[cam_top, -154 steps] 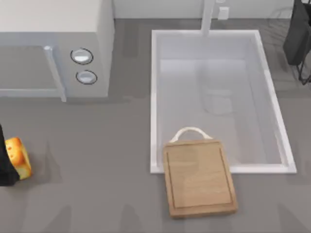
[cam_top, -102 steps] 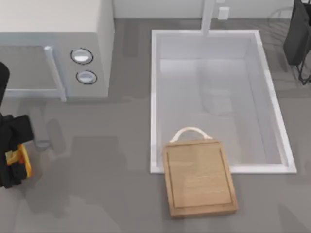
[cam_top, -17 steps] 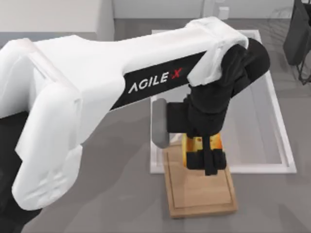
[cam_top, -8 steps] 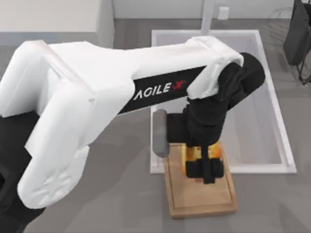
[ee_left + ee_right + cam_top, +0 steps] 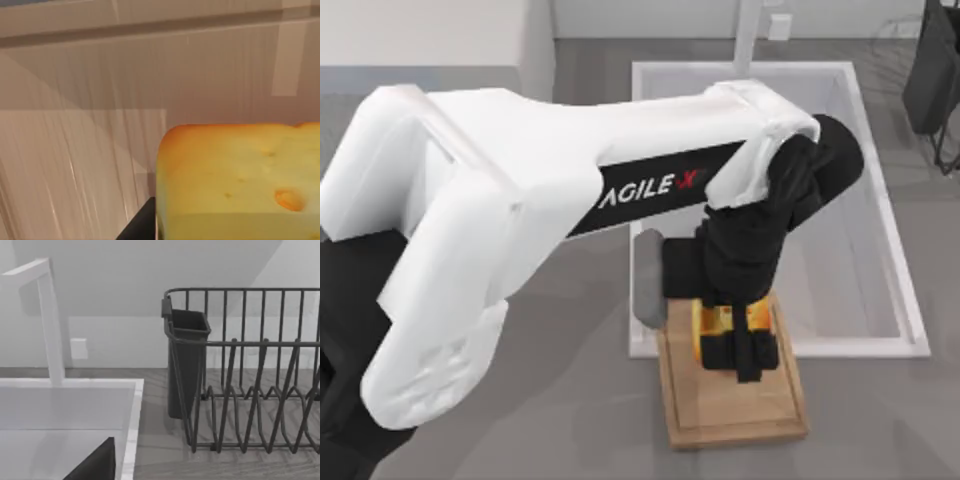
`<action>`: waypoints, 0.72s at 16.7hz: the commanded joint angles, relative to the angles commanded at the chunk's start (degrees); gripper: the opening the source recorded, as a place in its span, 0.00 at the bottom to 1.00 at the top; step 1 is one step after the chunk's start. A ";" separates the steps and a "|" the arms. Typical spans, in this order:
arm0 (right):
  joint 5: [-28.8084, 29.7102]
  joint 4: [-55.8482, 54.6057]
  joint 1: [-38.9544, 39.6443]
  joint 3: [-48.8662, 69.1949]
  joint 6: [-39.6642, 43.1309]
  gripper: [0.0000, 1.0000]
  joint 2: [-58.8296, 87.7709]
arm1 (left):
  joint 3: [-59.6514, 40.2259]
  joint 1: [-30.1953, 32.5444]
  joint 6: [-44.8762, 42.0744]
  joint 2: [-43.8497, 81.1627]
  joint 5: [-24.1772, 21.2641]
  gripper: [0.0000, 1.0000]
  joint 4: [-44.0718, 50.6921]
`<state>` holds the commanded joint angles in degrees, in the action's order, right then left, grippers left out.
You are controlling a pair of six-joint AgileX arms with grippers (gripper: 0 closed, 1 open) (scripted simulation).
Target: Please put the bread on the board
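Note:
My left arm reaches across the table, and my left gripper (image 5: 738,345) is shut on the bread (image 5: 728,318), a golden-yellow bun with a browned crust. It holds the bread low over the far half of the board (image 5: 730,410), a light-brown wooden board lying at the sink's near edge. The left wrist view shows the bread (image 5: 240,175) close up, with the board's wood grain (image 5: 90,135) just beyond it. I cannot tell whether the bread touches the board. The arm hides the board's handle. My right arm is parked at the far right, and its wrist view faces the rack.
A white sink (image 5: 880,220) with a faucet (image 5: 50,320) lies behind the board. A dark wire dish rack (image 5: 250,390) with a cutlery holder (image 5: 186,360) stands at the far right corner. A white appliance (image 5: 430,30) sits at the far left.
The left gripper, still holding the bread, has moved a little toward the table's near edge and lower over the board.

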<state>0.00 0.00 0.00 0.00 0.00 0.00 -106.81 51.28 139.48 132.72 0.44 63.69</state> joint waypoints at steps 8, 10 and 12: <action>0.00 0.00 0.00 0.00 0.00 1.00 0.00 | 0.00 0.00 0.00 0.00 0.00 0.83 0.00; 0.00 0.00 0.00 0.00 0.00 1.00 0.00 | 0.00 0.00 0.00 0.00 0.00 0.98 0.00; 0.00 0.00 0.00 0.00 0.00 1.00 0.00 | 0.00 0.00 0.00 0.00 0.00 1.00 0.00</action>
<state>0.00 0.00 0.00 0.00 0.00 0.00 -106.81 51.28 139.48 132.72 0.44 63.69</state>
